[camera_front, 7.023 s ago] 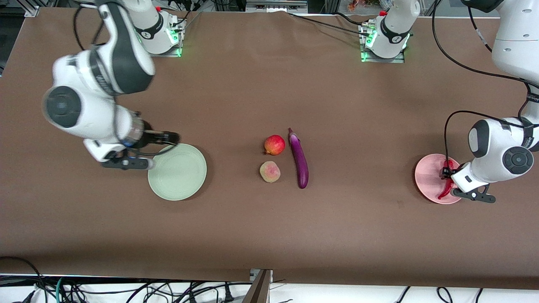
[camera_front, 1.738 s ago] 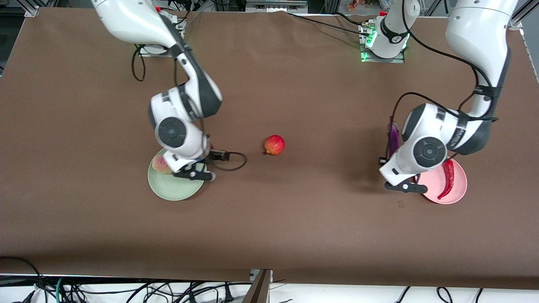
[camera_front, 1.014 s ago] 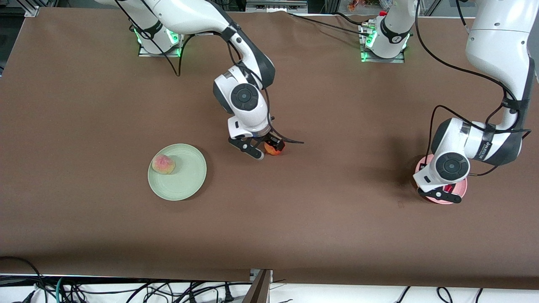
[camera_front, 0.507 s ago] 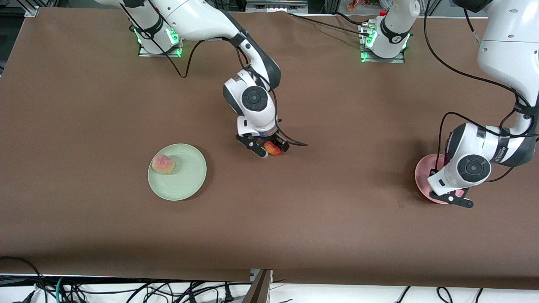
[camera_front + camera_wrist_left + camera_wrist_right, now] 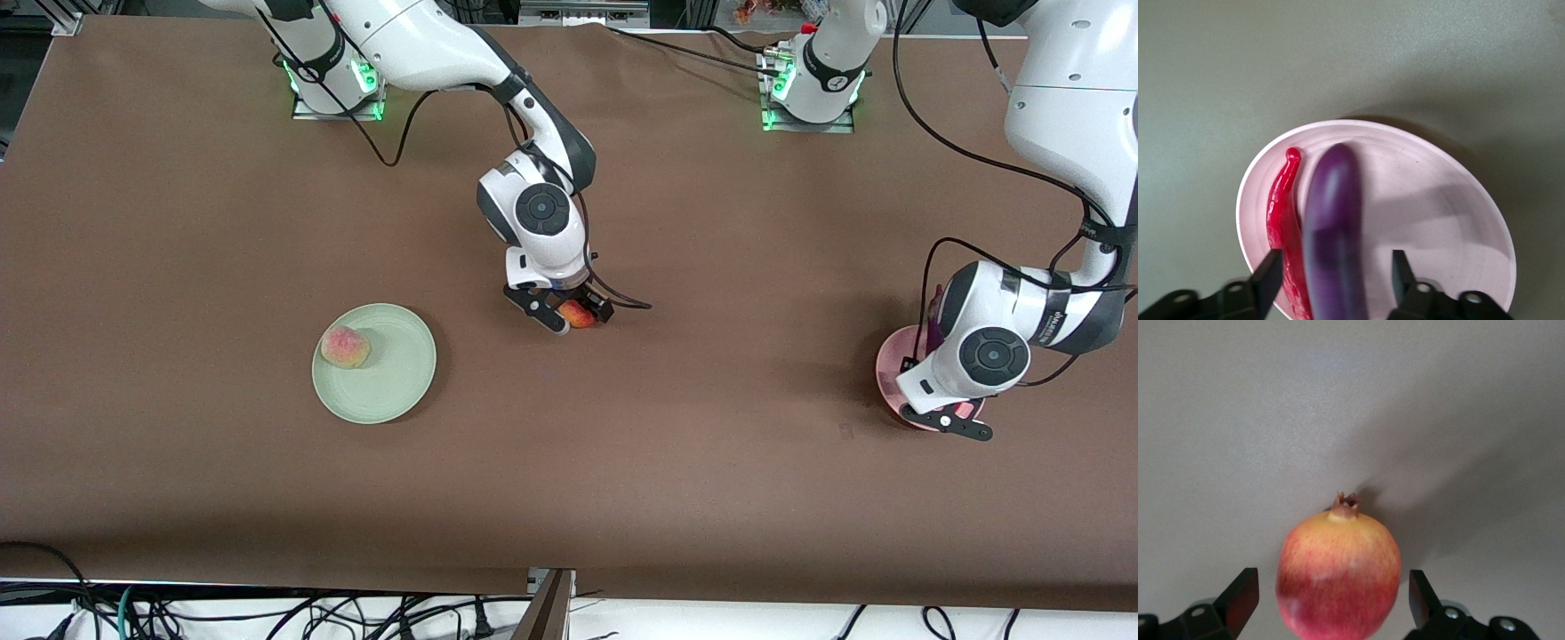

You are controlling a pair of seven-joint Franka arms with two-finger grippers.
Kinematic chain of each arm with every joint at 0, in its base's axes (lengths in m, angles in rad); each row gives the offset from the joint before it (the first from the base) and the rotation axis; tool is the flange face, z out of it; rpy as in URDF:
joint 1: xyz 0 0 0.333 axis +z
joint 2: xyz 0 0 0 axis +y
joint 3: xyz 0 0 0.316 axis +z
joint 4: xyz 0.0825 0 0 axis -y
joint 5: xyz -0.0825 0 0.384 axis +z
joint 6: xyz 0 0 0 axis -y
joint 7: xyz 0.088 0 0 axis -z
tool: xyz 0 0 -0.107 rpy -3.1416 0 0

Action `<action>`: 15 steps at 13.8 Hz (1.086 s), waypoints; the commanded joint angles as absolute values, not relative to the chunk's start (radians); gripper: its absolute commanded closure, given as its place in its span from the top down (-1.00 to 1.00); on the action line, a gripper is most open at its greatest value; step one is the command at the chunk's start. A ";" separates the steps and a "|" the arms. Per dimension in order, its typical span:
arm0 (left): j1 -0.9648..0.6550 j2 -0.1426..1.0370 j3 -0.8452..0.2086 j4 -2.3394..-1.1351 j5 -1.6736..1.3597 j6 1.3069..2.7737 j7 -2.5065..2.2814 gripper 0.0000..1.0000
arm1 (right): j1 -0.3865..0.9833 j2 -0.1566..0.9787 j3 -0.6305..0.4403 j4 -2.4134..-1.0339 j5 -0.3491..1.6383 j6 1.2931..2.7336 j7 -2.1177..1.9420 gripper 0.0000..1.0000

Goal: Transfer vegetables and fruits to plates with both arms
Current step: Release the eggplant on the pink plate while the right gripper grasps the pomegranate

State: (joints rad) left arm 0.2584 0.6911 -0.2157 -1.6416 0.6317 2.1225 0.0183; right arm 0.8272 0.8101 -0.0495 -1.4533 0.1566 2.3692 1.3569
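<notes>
The right gripper (image 5: pixel 1328 600), which was releasing the peach (image 5: pixel 346 347) onto the mint green plate (image 5: pixel 400 391) moments ago, is now straddling the red pomegranate-like fruit (image 5: pixel 1338 580) at mid-desk (image 5: pixel 711 498), fingers (image 5: pixel 1238 597) open on either side without touching it. The left gripper (image 5: pixel 1335 277) is hanging over the pink plate (image 5: pixel 1451 213), fingers spread, the eggplant (image 5: pixel 1333 227) between them beside the chili pepper (image 5: pixel 1283 213). Since a second ago the eggplant looks delivered; only the red fruit is probably remaining.
</notes>
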 commanded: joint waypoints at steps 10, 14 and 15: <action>0.276 0.286 -0.316 -1.478 0.189 1.478 0.038 1.00 | 0.718 0.743 -0.051 -1.427 0.164 2.222 1.095 -0.61; 0.265 0.189 -0.305 -1.373 0.111 1.379 0.040 1.00 | 0.585 0.640 -0.055 -1.439 0.176 1.979 0.708 -0.61; 0.255 0.158 -0.296 -1.388 0.109 1.385 0.040 1.00 | 0.553 0.637 -0.064 -1.442 0.176 1.933 0.598 -0.61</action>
State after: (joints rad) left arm 0.2662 0.2061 -0.3110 -1.3816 0.1442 1.3950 0.0219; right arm 0.6005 0.6705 -0.0680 -1.4075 0.1605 1.9926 0.7600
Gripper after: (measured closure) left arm 0.000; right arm 0.176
